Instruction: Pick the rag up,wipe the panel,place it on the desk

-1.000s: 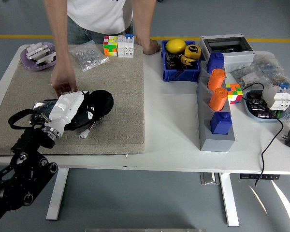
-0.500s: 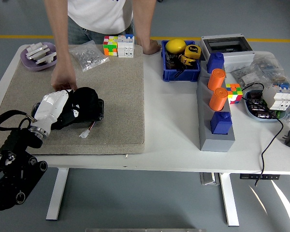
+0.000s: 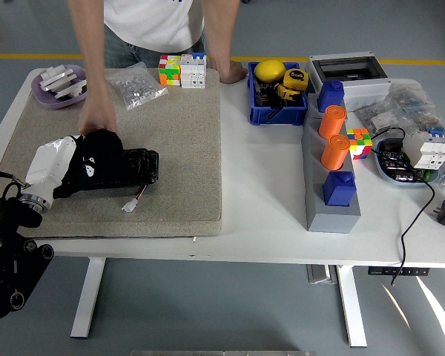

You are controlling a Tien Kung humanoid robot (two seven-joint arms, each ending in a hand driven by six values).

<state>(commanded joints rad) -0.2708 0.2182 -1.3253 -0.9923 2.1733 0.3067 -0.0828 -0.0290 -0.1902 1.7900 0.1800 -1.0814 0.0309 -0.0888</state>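
A dark glossy panel (image 3: 139,165) lies on the beige mat (image 3: 178,133), with a small white connector on wires (image 3: 132,203) at its front. My left hand (image 3: 73,167), in a white shell, presses a black rag (image 3: 98,156) onto the panel's left part, its fingers curled into the cloth. The panel's left end is hidden under rag and hand. A person's hand (image 3: 98,120) rests at the panel's far left edge, touching the rag's top.
A purple dish (image 3: 46,93), a bag of small parts (image 3: 136,83) and cube puzzles (image 3: 182,70) line the mat's far edge. To the right are a blue bin (image 3: 276,111), a grey block (image 3: 315,193) with orange and blue pieces, and cables.
My left hand has slid the rag to the left along the panel, baring the panel's right end. The person's hand has stayed at the panel's far edge.
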